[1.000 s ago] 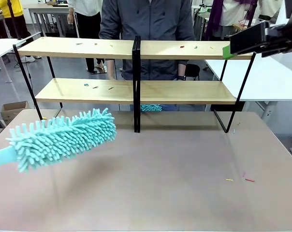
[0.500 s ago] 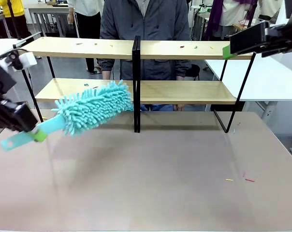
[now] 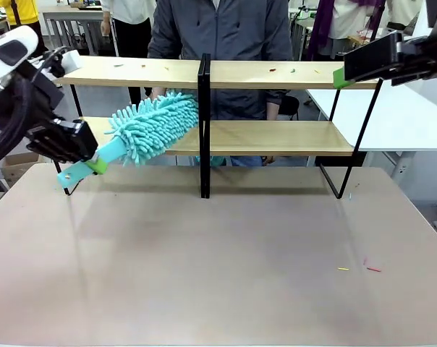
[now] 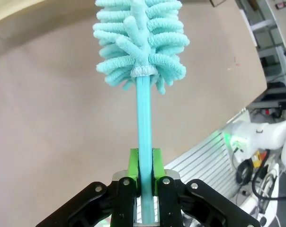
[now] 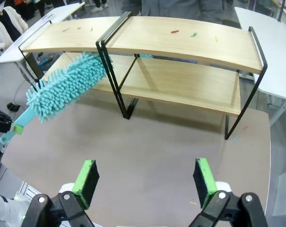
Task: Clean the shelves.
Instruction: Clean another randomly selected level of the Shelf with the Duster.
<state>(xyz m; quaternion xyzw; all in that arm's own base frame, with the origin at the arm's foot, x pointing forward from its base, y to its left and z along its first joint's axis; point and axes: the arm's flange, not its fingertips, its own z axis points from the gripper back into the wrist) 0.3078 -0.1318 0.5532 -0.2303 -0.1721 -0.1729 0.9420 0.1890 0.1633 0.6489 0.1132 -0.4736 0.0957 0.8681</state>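
Here we go: my left gripper (image 3: 95,165) is clamped tight on the flat turquoise handle of the duster (image 3: 154,126), green pads pinching it from both sides, as the left wrist view makes plain. A second ago that fluffy head was low over the left of the brownish-pink tabletop (image 3: 240,246), close to the camera. Half a second ago it was climbing, and now it is up in the left bay of the shelves (image 3: 283,138), angled between the two light-wood boards with its tip just beside the central black divider (image 3: 203,108). Whether the fibres are brushing the lower board I can't tell from here. To my eye that means the approach is over and the sweeping of the lower left board is about to begin. The small coloured scraps (image 3: 273,70) on the top board are untouched, and a person (image 3: 226,29) stands right behind the rack. My right gripper (image 5: 145,177) has not budged, hanging high by the right end of the top board with its jaws spread wide and nothing in them. As for writing, I can read no brand or label on the handle, the boards or the frame.
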